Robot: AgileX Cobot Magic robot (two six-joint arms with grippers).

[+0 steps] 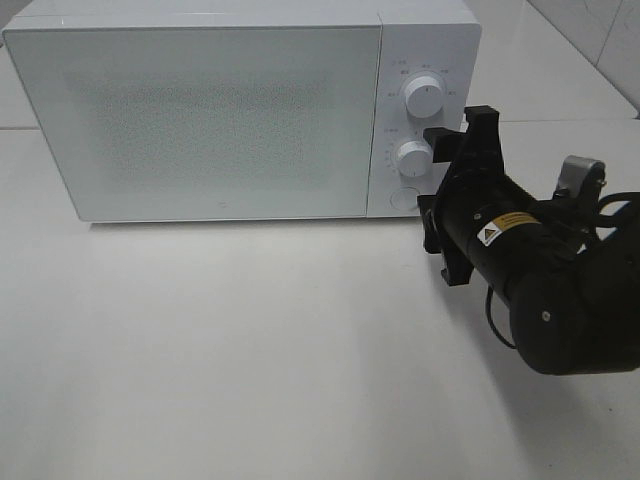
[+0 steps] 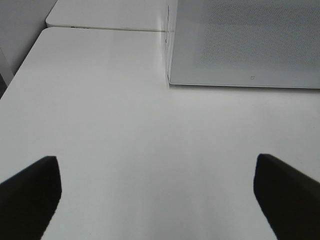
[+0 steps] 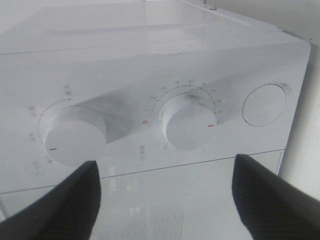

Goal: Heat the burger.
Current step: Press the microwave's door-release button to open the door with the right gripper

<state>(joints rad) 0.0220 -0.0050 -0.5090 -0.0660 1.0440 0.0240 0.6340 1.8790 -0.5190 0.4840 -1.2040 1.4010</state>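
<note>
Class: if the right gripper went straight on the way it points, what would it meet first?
Probably the lower knob on the microwave control panel, which sits just ahead of the open right gripper. The pictures leave unclear how close it is.

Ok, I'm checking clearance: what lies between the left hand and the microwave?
Only bare white table between the left hand and the microwave, as the left wrist view shows.
</note>
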